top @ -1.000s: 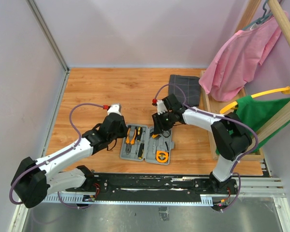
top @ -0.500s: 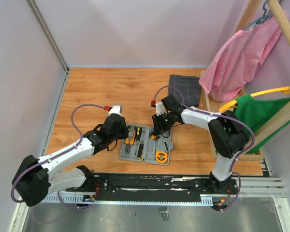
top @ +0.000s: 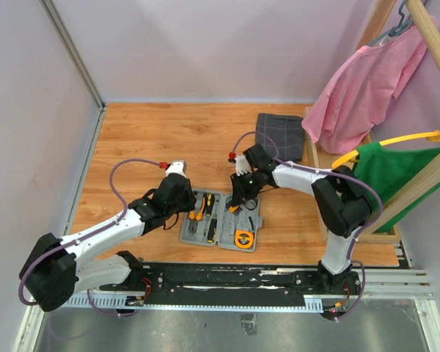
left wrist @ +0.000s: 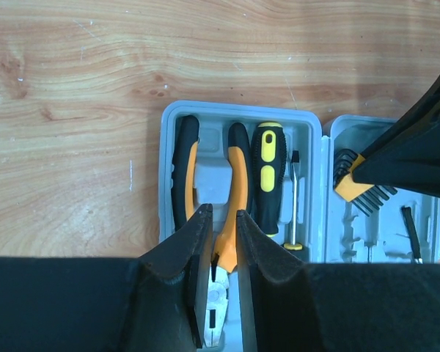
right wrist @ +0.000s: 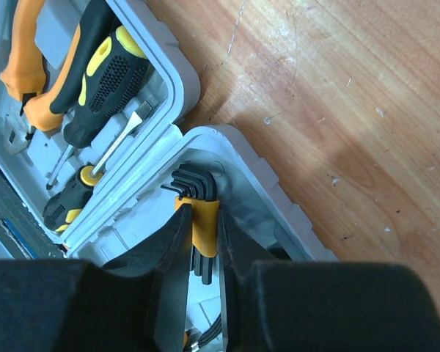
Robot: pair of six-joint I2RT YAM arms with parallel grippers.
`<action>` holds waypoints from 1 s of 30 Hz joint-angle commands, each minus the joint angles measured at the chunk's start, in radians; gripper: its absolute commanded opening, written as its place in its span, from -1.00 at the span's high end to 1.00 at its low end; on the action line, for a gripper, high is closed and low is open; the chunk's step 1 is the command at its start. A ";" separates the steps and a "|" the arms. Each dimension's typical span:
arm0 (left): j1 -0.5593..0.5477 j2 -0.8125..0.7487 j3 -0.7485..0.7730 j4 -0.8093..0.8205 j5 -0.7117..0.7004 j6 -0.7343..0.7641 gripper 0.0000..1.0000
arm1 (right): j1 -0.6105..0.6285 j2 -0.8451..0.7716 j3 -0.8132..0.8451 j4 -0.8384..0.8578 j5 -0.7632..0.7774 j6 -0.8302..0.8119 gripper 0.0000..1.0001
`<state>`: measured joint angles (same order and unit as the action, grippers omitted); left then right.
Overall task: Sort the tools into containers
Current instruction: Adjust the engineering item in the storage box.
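Right gripper (right wrist: 202, 235) pinches black hex-key set (right wrist: 191, 180) by its orange holder (right wrist: 205, 211), likely stiff, light, best hold; left gripper (left wrist: 221, 220) hovers over orange-black pliers (left wrist: 239, 169).

No writing can be read in any of these views.
The grey tool case (left wrist: 238, 111), the pliers (left wrist: 238, 172), the screwdriver (left wrist: 268, 176), the hex keys (right wrist: 194, 180) in their orange holder and the round orange tape measure (top: 245, 237) show no legible letters, numbers or brand marks. The tape measure's face is too small to read.
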<state>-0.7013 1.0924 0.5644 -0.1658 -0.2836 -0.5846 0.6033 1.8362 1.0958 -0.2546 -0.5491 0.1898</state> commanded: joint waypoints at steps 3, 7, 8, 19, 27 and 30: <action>0.010 0.011 -0.009 0.037 0.007 -0.001 0.53 | 0.019 -0.047 -0.002 0.000 0.001 0.038 0.74; 0.011 0.015 -0.008 0.040 0.008 0.000 0.53 | 0.021 -0.083 -0.006 0.000 -0.003 0.049 0.85; 0.011 0.015 -0.006 0.038 0.008 0.000 0.53 | 0.021 -0.093 -0.009 -0.001 0.003 0.054 0.88; 0.014 -0.031 -0.003 0.008 -0.005 0.016 0.53 | 0.052 -0.215 -0.054 -0.088 0.287 0.193 0.99; 0.016 -0.060 -0.006 -0.021 -0.002 0.046 0.54 | 0.185 -0.224 0.041 -0.274 0.674 0.360 0.99; 0.015 -0.083 -0.014 -0.034 -0.002 0.051 0.54 | 0.224 -0.185 0.099 -0.345 0.769 0.389 0.99</action>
<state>-0.6949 1.0485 0.5613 -0.1806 -0.2764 -0.5564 0.7792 1.6188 1.1053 -0.4660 -0.0017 0.4854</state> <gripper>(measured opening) 0.232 0.118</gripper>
